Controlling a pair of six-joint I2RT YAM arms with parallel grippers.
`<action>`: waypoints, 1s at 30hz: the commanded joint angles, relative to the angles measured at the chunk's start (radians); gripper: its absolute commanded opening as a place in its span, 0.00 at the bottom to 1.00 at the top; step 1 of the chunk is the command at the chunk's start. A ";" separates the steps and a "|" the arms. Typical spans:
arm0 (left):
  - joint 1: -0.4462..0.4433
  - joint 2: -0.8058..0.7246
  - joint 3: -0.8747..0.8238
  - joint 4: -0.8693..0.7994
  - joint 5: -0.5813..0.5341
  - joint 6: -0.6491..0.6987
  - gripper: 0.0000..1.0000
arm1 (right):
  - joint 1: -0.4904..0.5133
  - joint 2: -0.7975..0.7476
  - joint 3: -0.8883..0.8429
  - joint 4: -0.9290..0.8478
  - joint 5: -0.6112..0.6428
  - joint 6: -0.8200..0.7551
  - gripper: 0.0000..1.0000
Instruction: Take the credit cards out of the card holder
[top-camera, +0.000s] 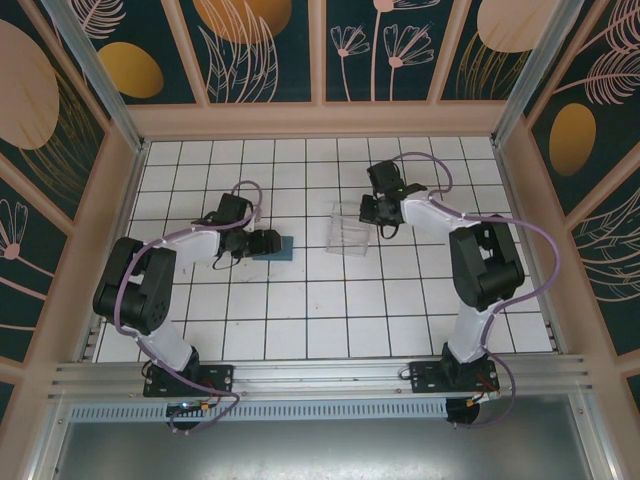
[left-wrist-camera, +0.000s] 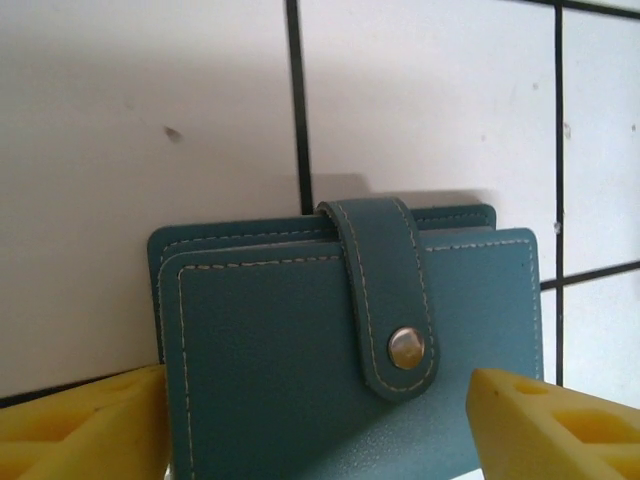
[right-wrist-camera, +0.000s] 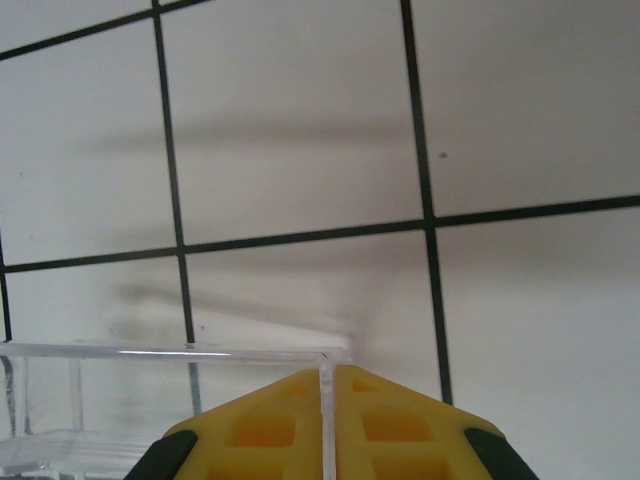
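Card holder (left-wrist-camera: 270, 370): soft teal wallet with a grained, leather-like face and pale stitching along its rounded edges. It lies flat and folded shut on the tiles, left of the tray and apart from it.
Strap (left-wrist-camera: 378, 280): a rounded tab in the same teal, wrapped over the far edge and pinned down by a round metal snap (left-wrist-camera: 406, 347).
Left gripper (left-wrist-camera: 315, 385): jaws spread wide, with blocky yellow fingers (left-wrist-camera: 80, 425) at either side of the card holder; whether they touch it I cannot tell.
Clear tray (top-camera: 350, 235): transparent thin-walled box with square corners, upright on the tiles.
Right gripper (right-wrist-camera: 326, 385): its two yellow halves are closed together, pinching a thin clear wall of the tray near its corner.
Table (top-camera: 300, 330): smooth white square tiles with black grout lines.
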 joint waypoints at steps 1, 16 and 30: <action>-0.040 -0.003 -0.048 -0.106 -0.017 0.008 0.74 | 0.026 0.044 0.082 -0.057 0.057 -0.011 0.10; -0.197 -0.044 -0.103 -0.214 -0.080 0.018 0.67 | 0.085 0.072 0.198 -0.184 0.146 -0.037 0.34; -0.495 0.023 -0.017 -0.303 -0.054 0.102 0.61 | 0.083 -0.221 0.051 -0.202 0.096 -0.024 0.44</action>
